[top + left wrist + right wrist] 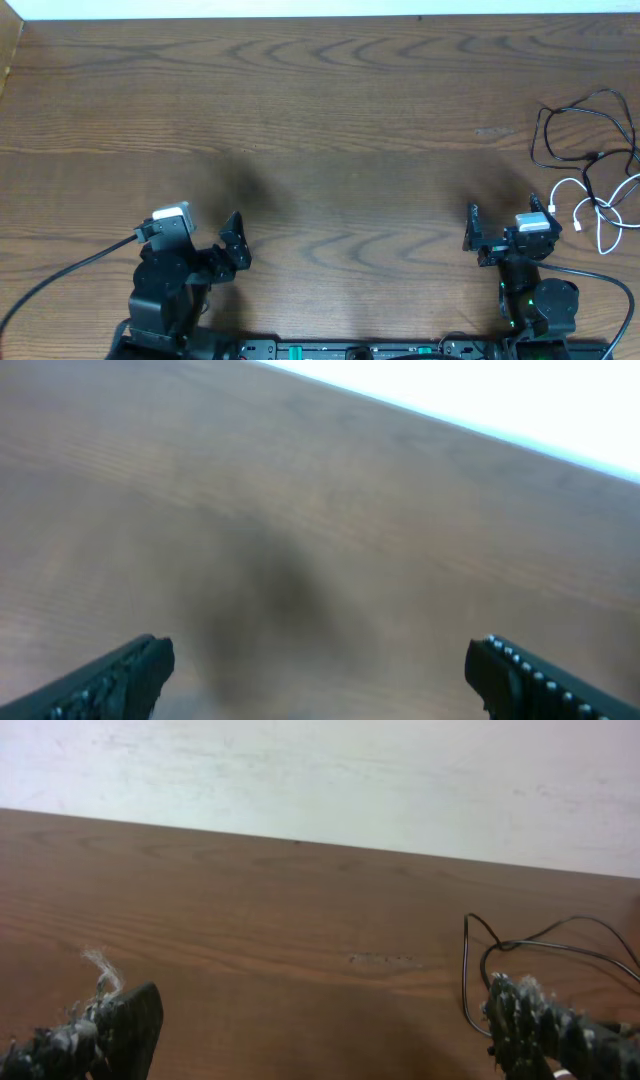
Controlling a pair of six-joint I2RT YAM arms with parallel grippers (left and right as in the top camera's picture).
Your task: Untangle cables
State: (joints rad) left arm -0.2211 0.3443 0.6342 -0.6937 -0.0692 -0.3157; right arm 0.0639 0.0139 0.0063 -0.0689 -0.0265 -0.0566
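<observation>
Brown wood-grain tabletop (320,100) spans the scene. Near its front edge, the left fingers (120,675) stand wide apart, gripping nothing. The right fingers (110,1025) are likewise spread, holding nothing. The black cable (464,970) and white cable (600,230) lie looped across each other at the right edge.

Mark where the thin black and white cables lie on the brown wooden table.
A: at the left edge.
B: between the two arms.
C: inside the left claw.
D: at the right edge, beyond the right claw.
D: the thin black cable and thin white cable lie overlapping at the right edge of the brown wooden table, past the open right claw.
</observation>
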